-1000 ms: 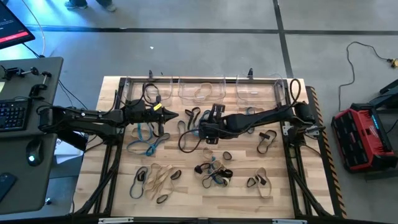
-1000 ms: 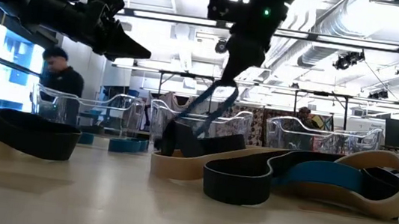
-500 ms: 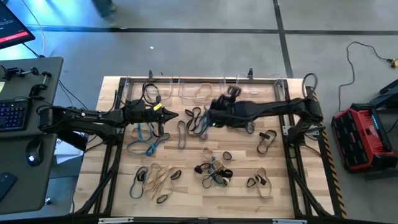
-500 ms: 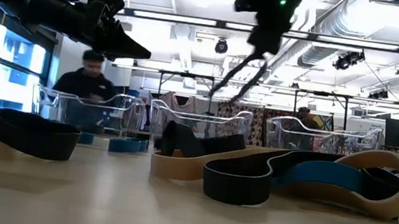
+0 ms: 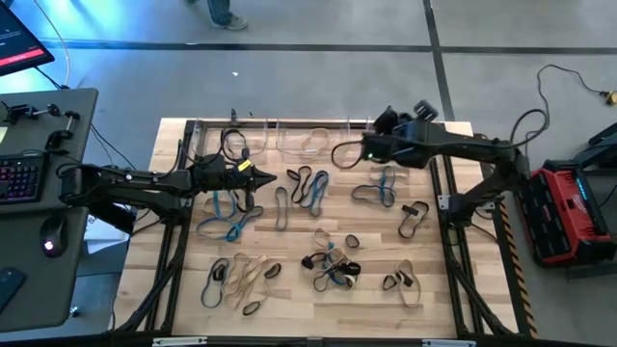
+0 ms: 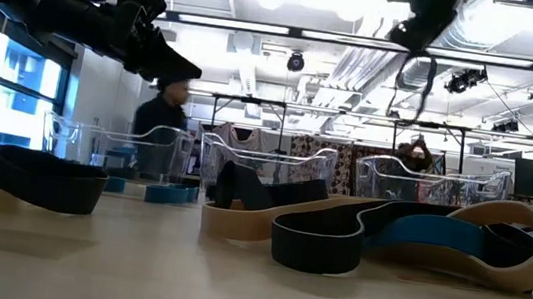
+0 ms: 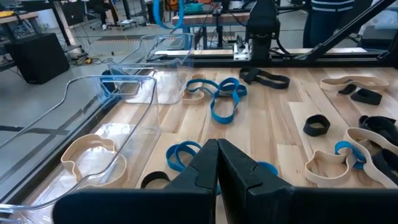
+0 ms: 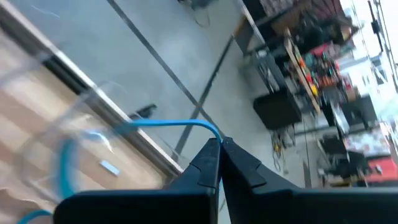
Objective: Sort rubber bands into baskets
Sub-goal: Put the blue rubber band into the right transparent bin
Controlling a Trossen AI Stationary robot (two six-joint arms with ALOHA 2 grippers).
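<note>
Three clear baskets stand along the far edge: left [image 5: 224, 141], middle [image 5: 308, 139], right [image 5: 400, 135]. Several black, tan and blue rubber bands lie loose on the wooden table, such as blue ones [image 5: 227, 220] and a tan heap [image 5: 251, 275]. My right gripper [image 5: 366, 151] hangs high near the far edge, by the right basket, shut on a blue rubber band [image 8: 161, 123]. My left gripper [image 5: 272, 177] is shut and holds nothing, poised above the table's left middle. My right gripper pinches the blue rubber band at one point of its loop [image 8: 210, 130] between its two shut fingers. The fingers come from the table's right, slanting down. The band is lifted clear of the table, and its loop trails out sideways from the fingertips.
The middle basket holds a tan band [image 5: 310, 145]. Big tan, black and blue bands [image 6: 408, 236] lie near the front edge. A person [image 6: 164, 123] moves behind the table. A red case [image 5: 564, 212] sits on the floor at the right.
My right gripper has risen from the table's middle and swung toward the far right, to beside the right basket, rolling its wrist. The blue band it holds has gone up with it, clear of the table. My left gripper has kept still.
</note>
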